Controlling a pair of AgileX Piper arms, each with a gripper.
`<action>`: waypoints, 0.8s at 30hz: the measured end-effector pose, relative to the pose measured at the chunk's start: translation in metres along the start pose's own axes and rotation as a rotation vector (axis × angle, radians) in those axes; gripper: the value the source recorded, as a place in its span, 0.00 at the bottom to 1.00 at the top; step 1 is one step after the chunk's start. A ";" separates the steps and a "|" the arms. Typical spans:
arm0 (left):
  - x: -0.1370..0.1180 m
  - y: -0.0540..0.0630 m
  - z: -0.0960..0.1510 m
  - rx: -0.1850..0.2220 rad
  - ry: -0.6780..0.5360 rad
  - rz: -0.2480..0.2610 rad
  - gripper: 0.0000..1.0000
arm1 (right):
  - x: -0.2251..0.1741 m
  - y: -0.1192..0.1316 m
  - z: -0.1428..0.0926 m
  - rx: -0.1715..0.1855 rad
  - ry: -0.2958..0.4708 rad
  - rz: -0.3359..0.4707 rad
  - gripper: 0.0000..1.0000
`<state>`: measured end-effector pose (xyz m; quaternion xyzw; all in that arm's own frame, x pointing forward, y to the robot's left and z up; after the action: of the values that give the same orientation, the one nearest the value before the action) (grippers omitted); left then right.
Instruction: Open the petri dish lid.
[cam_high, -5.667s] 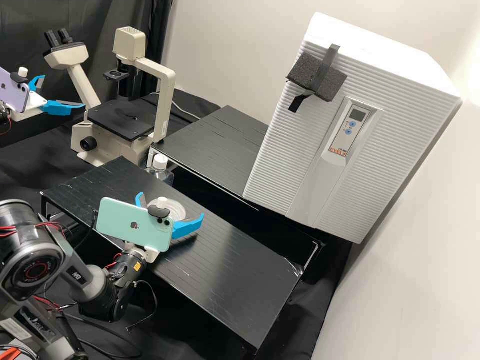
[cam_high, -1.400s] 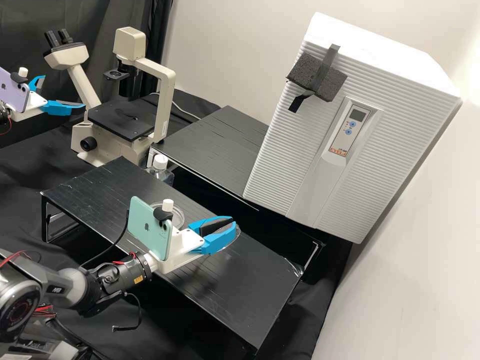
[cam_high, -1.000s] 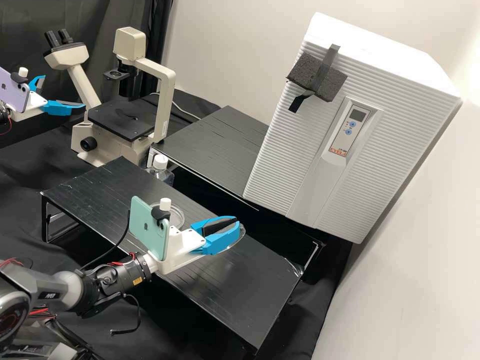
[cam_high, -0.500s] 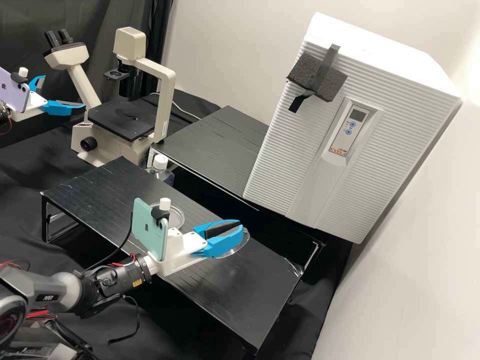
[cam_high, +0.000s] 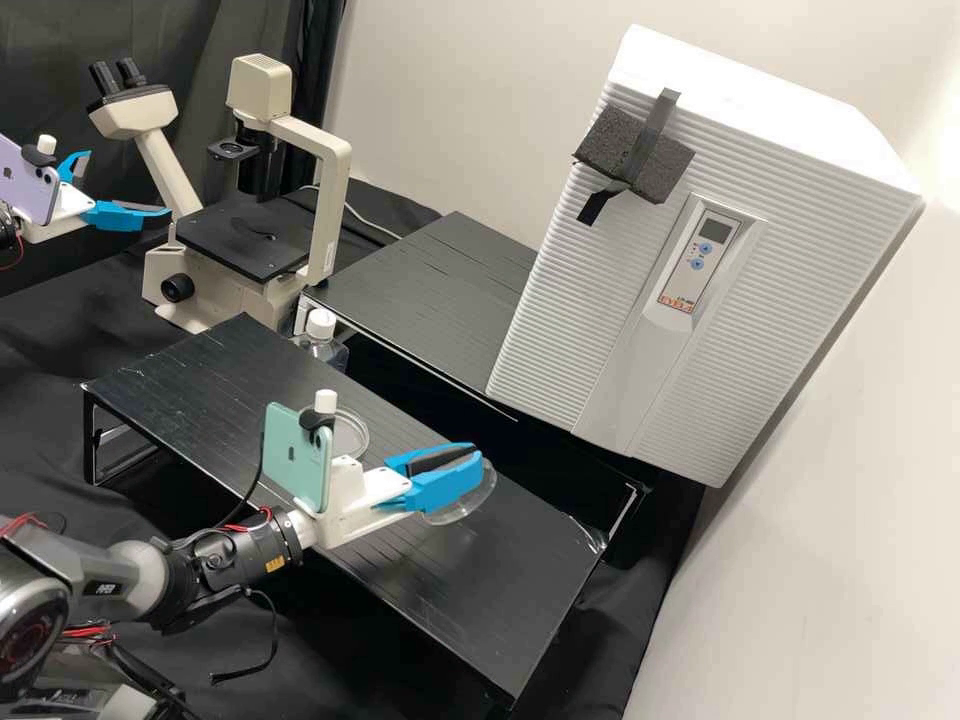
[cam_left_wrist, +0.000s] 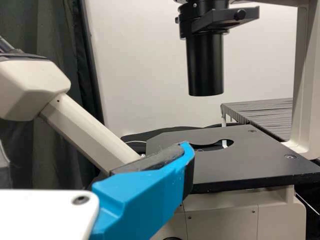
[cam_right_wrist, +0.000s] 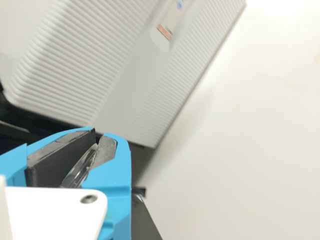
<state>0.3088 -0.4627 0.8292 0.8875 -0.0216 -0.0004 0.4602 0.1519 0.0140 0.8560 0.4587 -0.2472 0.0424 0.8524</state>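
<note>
Held tilted above the front stand, the clear lid (cam_high: 478, 498) of the petri dish is pinched by my right gripper (cam_high: 474, 456). In the right wrist view, that gripper (cam_right_wrist: 100, 137) is shut on the lid (cam_right_wrist: 80, 169), whose edge shows between its dark pads. The dish's clear round bottom (cam_high: 357, 437) rests on the black stand (cam_high: 240, 370), apart from the lid and partly hidden behind the phone. At the upper left, my left gripper (cam_high: 128, 184) stands open beside the microscope; the left wrist view shows one blue finger of this gripper (cam_left_wrist: 145, 192).
A cream microscope (cam_high: 325, 215) stands at the back left, and a white-capped bottle (cam_high: 320, 338) behind the front stand. Behind lies a second black stand (cam_high: 430, 295). The large white incubator (cam_high: 600, 280) fills the back right.
Earlier my right gripper stood open at the dish; now it is shut on the lid, off to the right. Over the last second the lid tilted further. The left gripper kept still.
</note>
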 end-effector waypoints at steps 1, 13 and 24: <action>0.000 0.000 0.000 0.000 0.000 0.000 1.00 | 0.001 -0.001 0.002 -0.007 -0.013 -0.003 0.00; 0.000 0.000 0.000 0.000 0.000 0.000 1.00 | 0.002 -0.003 0.000 -0.030 0.012 -0.008 0.00; 0.000 0.000 0.000 0.000 0.000 0.000 1.00 | -0.002 -0.001 -0.010 -0.010 0.132 -0.045 0.00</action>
<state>0.3088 -0.4627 0.8292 0.8875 -0.0216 -0.0004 0.4602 0.1547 0.0215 0.8495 0.4559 -0.1803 0.0523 0.8700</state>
